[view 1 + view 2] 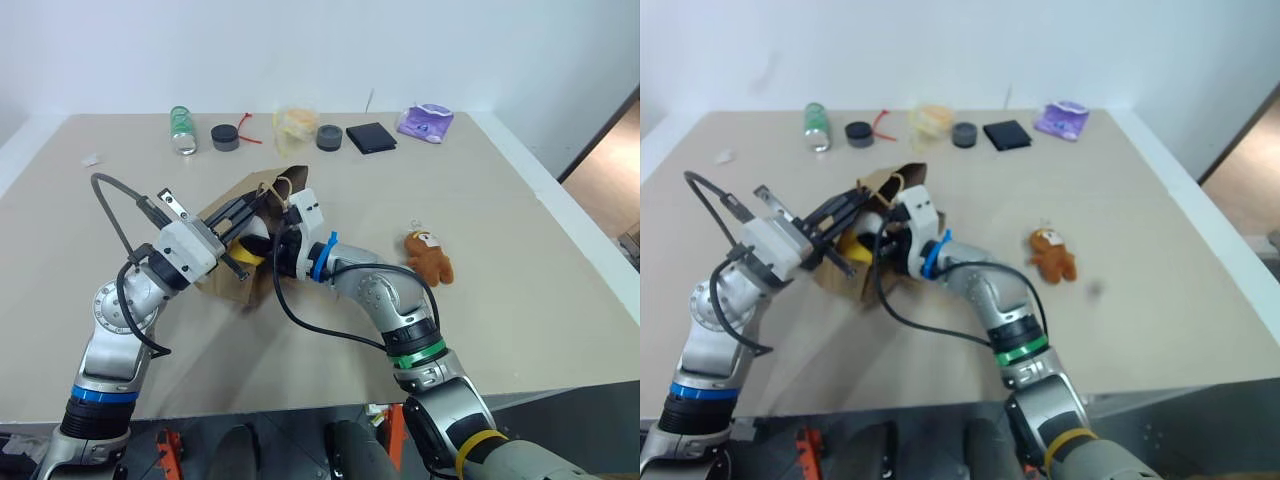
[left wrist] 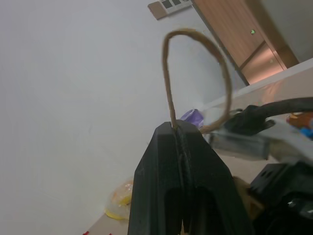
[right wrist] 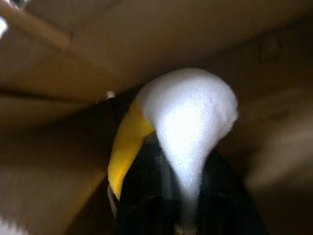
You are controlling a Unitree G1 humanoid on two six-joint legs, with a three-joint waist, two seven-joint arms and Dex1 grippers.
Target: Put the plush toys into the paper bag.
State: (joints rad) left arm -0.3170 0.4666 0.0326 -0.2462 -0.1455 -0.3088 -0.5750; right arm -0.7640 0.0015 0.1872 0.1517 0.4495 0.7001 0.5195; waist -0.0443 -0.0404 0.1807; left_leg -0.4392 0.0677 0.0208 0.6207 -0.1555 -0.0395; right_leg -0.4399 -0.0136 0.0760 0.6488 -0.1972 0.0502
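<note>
Left eye view: beige table (image 1: 520, 330) with the paper bag (image 1: 262, 188) lying on its side near the middle, its mouth turned toward the right gripper. Left gripper (image 1: 243, 212) is at the bag's rim; in the left wrist view its two black fingers (image 2: 166, 166) are pressed together on the stem of a twisted paper handle (image 2: 195, 58), the loop standing free above them, so that arm looks to be holding the mouth up and open. Right gripper (image 1: 283, 228) reaches in from the other side, its tip at the bag mouth. Right wrist view looks into brown paper walls, with the yellow-and-white egg toy (image 3: 181, 127) sitting between that gripper's fingers; jaws narrow, pinching the toy's lower end as far as can be told. Brown bear (image 1: 430, 256) lies on bare table well apart from the bag, on the right side, untouched. Step in hand, by my reading: first toy is being delivered into the bag, not yet let go. Next move calls for pushing a little deeper, spreading the jaws so the egg drops clear, backing out without snagging the rim, then going for the bear while the left keeps the handle raised.
</note>
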